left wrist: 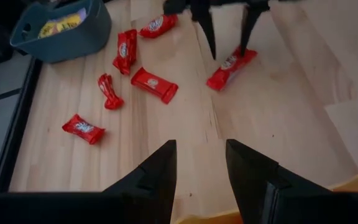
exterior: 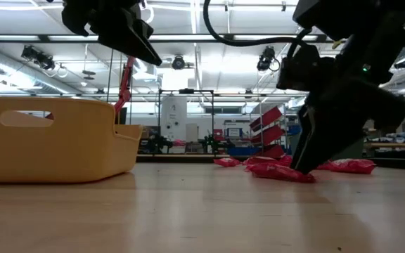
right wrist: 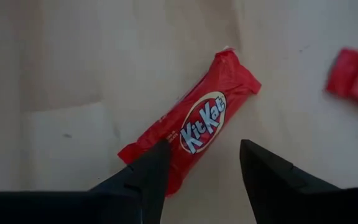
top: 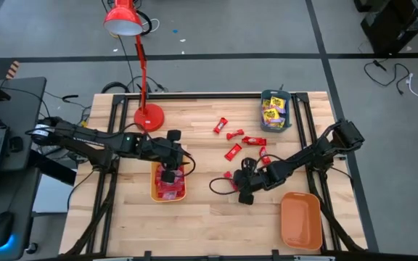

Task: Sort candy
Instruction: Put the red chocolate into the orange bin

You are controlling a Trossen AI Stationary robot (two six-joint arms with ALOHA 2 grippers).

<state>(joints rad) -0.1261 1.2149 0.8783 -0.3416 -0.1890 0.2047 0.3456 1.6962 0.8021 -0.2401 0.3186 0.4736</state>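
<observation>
Several red-wrapped candies (top: 232, 151) lie loose on the wooden table's middle. One red KitKat bar (right wrist: 194, 127) lies flat under my right gripper (right wrist: 201, 162), whose open fingers point steeply down and stand on either side of the bar's near end. In the left wrist view the right gripper (left wrist: 227, 53) straddles the same bar (left wrist: 230, 67). My left gripper (left wrist: 201, 168) hovers open with nothing in it above a yellow tray (top: 158, 193) that holds red candies. Yellow packets fill a teal bin (top: 275, 110). My right gripper has its fingers astride the KitKat bar's near end (right wrist: 166, 163), coming from above at a slant and lying across the bar. One finger (right wrist: 145, 177) overlaps the wrapper in the right wrist view. I cannot tell whether it touches. The bar lies flat on the table.
An orange tray (top: 300, 221) sits at the near right corner. A red desk lamp (top: 149, 116) stands at the far left. Loose red candies (left wrist: 153, 84) lie between the teal bin (left wrist: 61, 34) and my right gripper. Dark rails run along both table sides.
</observation>
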